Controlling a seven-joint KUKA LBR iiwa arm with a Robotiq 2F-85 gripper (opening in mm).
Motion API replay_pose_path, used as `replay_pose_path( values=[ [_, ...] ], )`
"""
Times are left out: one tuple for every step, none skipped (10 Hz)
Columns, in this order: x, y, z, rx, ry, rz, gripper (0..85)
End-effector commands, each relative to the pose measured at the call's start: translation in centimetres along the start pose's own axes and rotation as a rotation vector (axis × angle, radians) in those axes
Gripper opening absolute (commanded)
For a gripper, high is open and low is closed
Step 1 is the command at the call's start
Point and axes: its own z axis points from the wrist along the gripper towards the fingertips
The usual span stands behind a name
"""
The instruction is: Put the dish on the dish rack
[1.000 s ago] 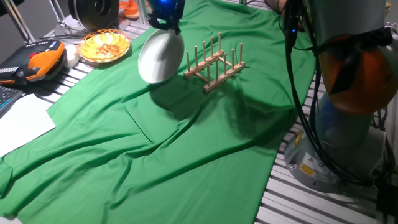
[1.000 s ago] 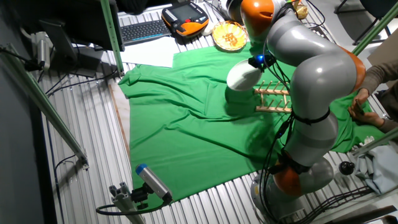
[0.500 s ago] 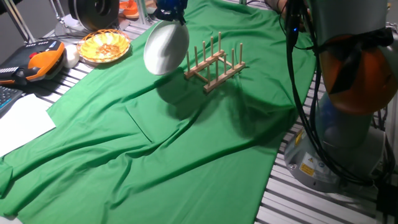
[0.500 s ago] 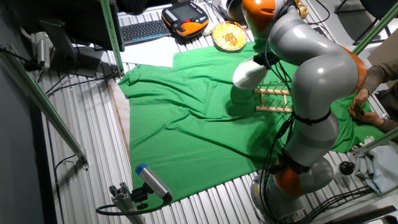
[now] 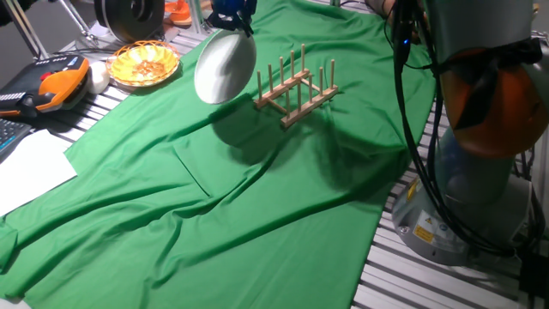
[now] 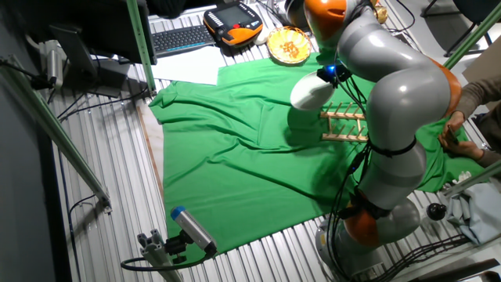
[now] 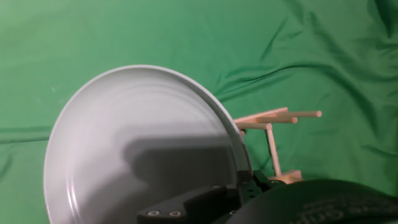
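The white dish (image 5: pixel 224 69) hangs on edge in the air, held by its top rim in my gripper (image 5: pixel 233 23). It sits just left of the wooden dish rack (image 5: pixel 296 88), above the green cloth and apart from the pegs. In the other fixed view the dish (image 6: pixel 311 91) is up-left of the rack (image 6: pixel 344 124). In the hand view the dish (image 7: pixel 137 137) fills the left and centre, with my gripper shut on its rim at the bottom (image 7: pixel 239 190), and rack pegs (image 7: pixel 273 118) poke out to its right.
An orange-yellow basket of food (image 5: pixel 143 62) stands at the back left, off the green cloth (image 5: pixel 214 189). An orange teach pendant (image 5: pixel 51 86) and white paper (image 5: pixel 30 167) lie at the left. The robot's base (image 5: pixel 472 154) stands at the right.
The dish rose slightly beside the rack and now hangs still.
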Motion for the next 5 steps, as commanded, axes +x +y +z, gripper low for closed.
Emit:
replay_pose_path(
  values=[
    [0.01,0.01,0.00,-0.008,-0.005,0.010,0.0],
    [0.01,0.01,0.00,-0.015,-0.018,0.023,0.0],
    [0.01,0.01,0.00,-0.016,-0.027,0.028,0.0],
    [0.01,0.01,0.00,-0.038,-0.017,0.025,0.0],
    [0.01,0.01,0.00,-0.050,-0.022,0.024,0.0]
  ],
)
